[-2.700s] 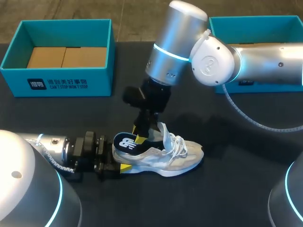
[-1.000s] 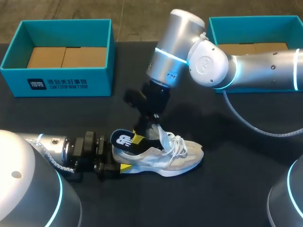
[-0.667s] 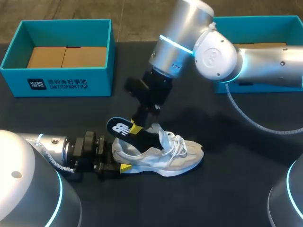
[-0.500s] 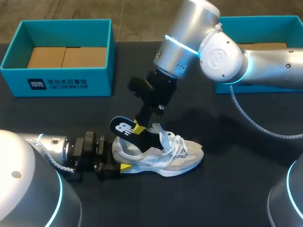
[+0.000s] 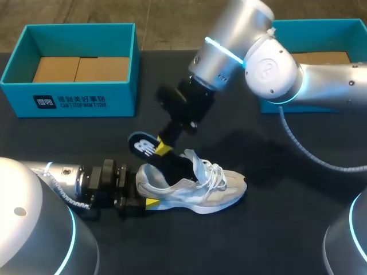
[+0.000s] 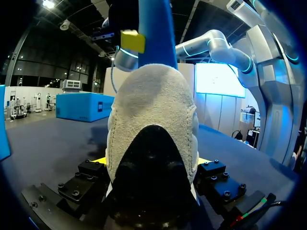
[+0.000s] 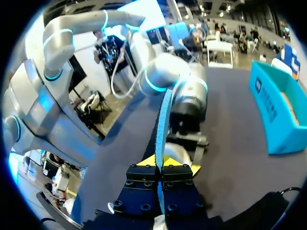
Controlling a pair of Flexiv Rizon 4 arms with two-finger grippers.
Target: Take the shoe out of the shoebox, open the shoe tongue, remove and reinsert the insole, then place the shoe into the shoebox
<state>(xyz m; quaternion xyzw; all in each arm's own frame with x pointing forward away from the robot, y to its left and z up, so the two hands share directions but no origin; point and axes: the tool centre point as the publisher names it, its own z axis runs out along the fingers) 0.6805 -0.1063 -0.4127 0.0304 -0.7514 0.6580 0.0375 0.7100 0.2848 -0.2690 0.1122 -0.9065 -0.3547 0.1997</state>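
grey-white shoe [image 5: 195,186] with white laces sits upright on its sole near the middle of the table's [image 5: 275,229] front edge, toe pointing at the right edge. the left gripper [image 5: 143,192] has the heel clamped from both sides. tongue [image 5: 192,160] is flipped up and open. the dark insole [image 5: 146,146], white logo on its heel end, is about halfway out: heel end lifted and tilted toward the back left, front end down inside the shoe, pinched in the right gripper [image 5: 163,150]. two open teal shoeboxes sit along the back edge, left shoebox [image 5: 74,97] at the back left corner, right shoebox [image 5: 312,28] at the back right, partly hidden.
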